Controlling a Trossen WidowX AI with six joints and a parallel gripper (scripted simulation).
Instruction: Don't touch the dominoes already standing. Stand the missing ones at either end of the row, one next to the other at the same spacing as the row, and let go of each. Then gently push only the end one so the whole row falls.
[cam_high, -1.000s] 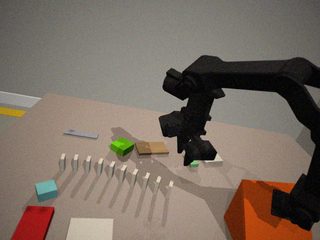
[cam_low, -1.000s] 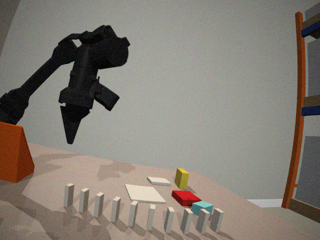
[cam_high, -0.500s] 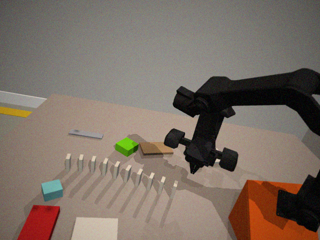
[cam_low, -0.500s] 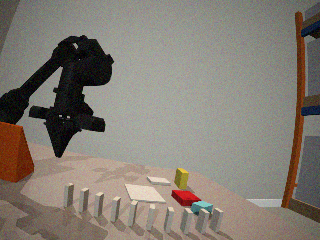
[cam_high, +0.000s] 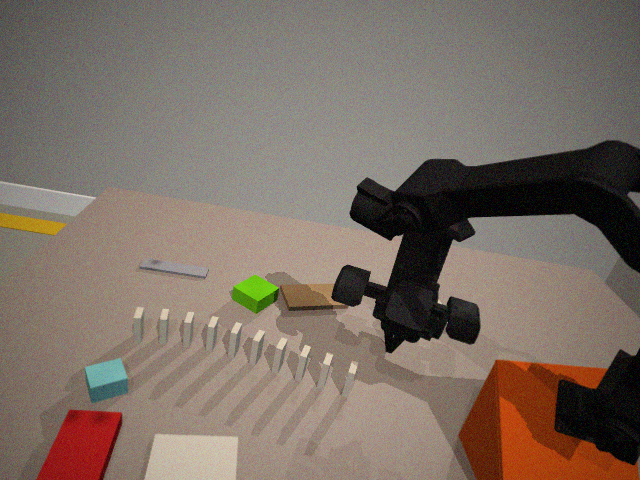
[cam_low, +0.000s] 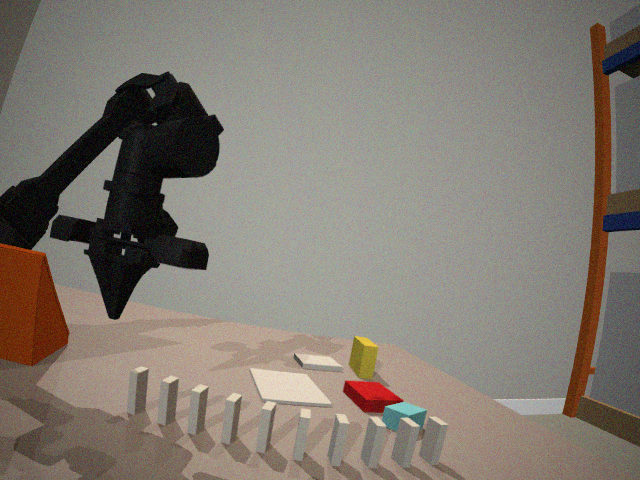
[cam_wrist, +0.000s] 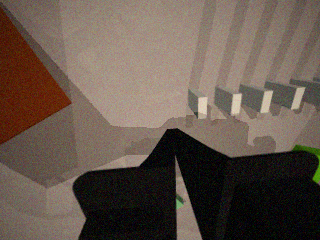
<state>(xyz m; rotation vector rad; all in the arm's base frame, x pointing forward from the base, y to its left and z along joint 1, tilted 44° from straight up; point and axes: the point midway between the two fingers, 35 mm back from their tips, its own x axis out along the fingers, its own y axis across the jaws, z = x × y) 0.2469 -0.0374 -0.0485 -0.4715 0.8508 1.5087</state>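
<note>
Several thin cream dominoes stand upright in one evenly spaced, slightly curved row. The end domino nearest the arm stands upright, and so does the domino at the far end. My gripper is shut with its tips together and nothing between them. It hangs above the table, beyond the row's near end on the orange block's side, apart from every domino. No domino lying loose shows in these views.
A large orange block stands beside the arm. A green block and a brown slab lie behind the row. A teal block, a red slab and a cream slab lie on its other side.
</note>
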